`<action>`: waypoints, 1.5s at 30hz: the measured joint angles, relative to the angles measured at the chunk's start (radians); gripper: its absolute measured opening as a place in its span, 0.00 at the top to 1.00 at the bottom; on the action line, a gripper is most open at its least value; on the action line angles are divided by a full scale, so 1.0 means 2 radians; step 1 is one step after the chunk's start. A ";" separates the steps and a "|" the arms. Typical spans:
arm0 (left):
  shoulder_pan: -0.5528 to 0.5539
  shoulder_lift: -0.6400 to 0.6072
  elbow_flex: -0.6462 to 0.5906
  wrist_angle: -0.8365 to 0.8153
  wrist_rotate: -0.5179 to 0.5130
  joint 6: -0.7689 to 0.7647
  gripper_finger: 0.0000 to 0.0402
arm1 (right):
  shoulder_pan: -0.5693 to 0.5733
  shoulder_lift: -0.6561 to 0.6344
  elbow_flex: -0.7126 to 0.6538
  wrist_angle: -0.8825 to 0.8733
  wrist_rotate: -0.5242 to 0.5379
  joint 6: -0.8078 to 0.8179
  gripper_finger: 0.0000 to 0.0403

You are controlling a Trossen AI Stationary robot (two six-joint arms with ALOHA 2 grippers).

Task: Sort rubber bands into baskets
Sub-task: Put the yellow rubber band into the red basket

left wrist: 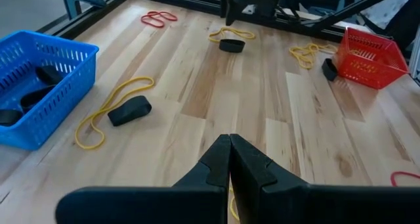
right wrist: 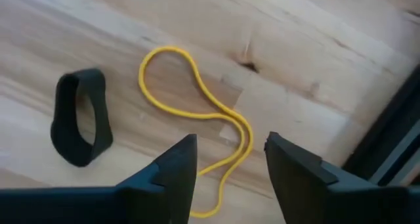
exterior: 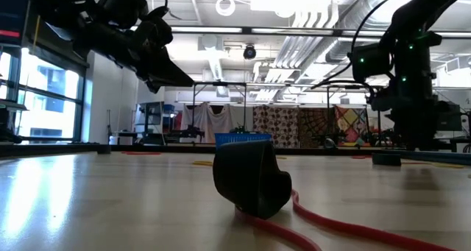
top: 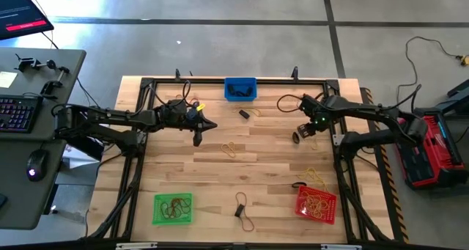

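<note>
Fingers of my right gripper (right wrist: 230, 165) stand apart with nothing between them, and it hangs over the right side of the worktop (top: 271, 162), nearer the far edge. Just under it a thin yellow band (right wrist: 197, 112) lies flat in a long bent loop, and a wide black band (right wrist: 80, 119) stands on edge beside it, apart from the yellow one.

My left gripper (left wrist: 230, 161) is pinched shut on nothing, raised over the left half of the worktop, toward the far edge.

The blue basket (top: 240, 89) sits at the middle of the far edge with dark bands inside. A black band (top: 244, 114) and a yellow one lie just in front of it. The green basket (top: 173, 209) is at the near left corner, holding a tangle of reddish-brown bands (I cannot count them). The red basket (top: 316, 204) is at the near right corner with yellow bands in it; more yellow loops (top: 315, 177) and a black piece lie just outside its far side.

Another yellow loop (top: 232, 149) lies near the middle of the worktop. A black band (top: 239, 207) and a tan loop lie by the near edge, between the green and red baskets.
</note>
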 joint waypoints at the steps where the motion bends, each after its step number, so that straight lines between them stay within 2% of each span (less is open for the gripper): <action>1: 0.000 0.000 0.000 0.000 0.000 0.000 1.00 | -0.004 0.000 0.000 0.000 0.002 0.001 0.59; 11: 0.000 0.000 0.000 -0.001 -0.005 0.000 1.00 | -0.033 0.013 0.000 0.007 0.007 0.041 0.65; 19: 0.000 0.000 0.000 -0.001 -0.014 0.000 1.00 | -0.034 0.067 0.000 0.036 0.007 0.033 0.65; 24: 0.000 0.000 0.000 -0.001 -0.014 0.000 1.00 | -0.034 0.081 0.000 0.045 -0.012 0.014 0.67; 29: 0.000 0.000 0.000 -0.001 -0.014 0.000 1.00 | -0.034 0.094 0.002 0.051 -0.025 0.006 0.76; 36: 0.000 0.000 0.000 -0.001 -0.014 0.003 1.00 | -0.034 0.091 0.003 0.044 -0.049 -0.002 0.98; 40: 0.000 0.000 0.000 -0.001 -0.014 0.003 1.00 | -0.033 0.079 0.013 0.014 -0.077 -0.003 0.98; 45: 0.000 0.000 0.000 -0.001 -0.014 0.004 1.00 | -0.016 0.044 0.041 -0.021 -0.087 0.006 0.99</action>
